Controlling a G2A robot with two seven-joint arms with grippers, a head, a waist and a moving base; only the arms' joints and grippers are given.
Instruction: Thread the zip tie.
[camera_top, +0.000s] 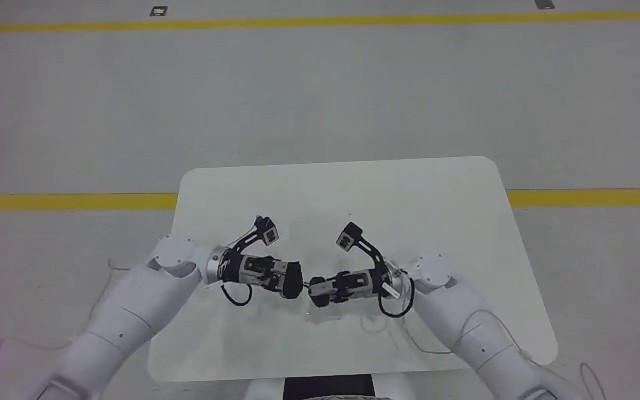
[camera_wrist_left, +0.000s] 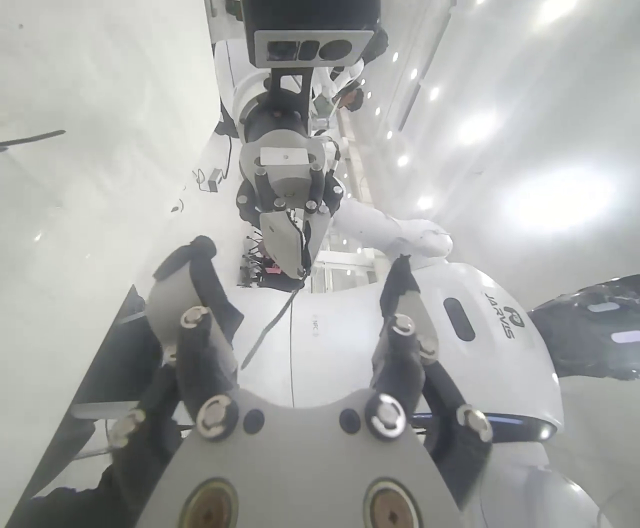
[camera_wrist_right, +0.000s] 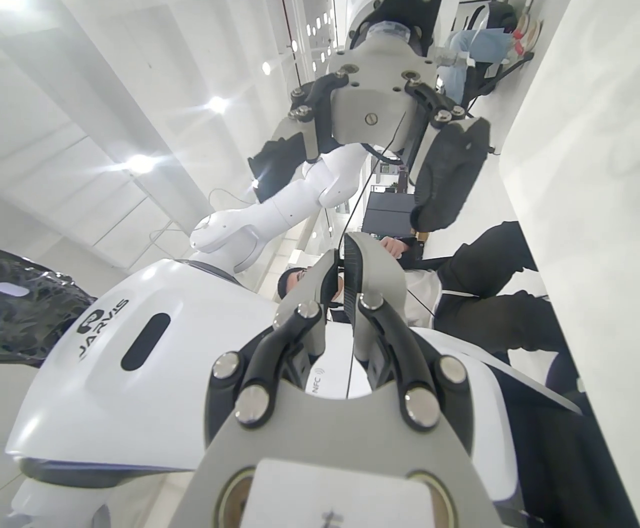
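Note:
My two grippers face each other tip to tip above the front middle of the white table (camera_top: 400, 200). The right gripper (camera_wrist_right: 341, 260) is shut on a thin black zip tie (camera_wrist_left: 272, 325). In the left wrist view the strap hangs from the right gripper's closed tips and curves down between my left gripper's fingers (camera_wrist_left: 200, 280). The left gripper (camera_top: 292, 279) is open wide, with its padded fingers on either side of the right gripper's tips and the strap, touching neither. The strap's thin edge (camera_wrist_right: 351, 350) runs between the right gripper's fingers.
The table's rounded edges pass under both arms. Grey floor with yellow lines (camera_top: 320, 22) surrounds it. Bare tabletop spreads behind the grippers and to both sides.

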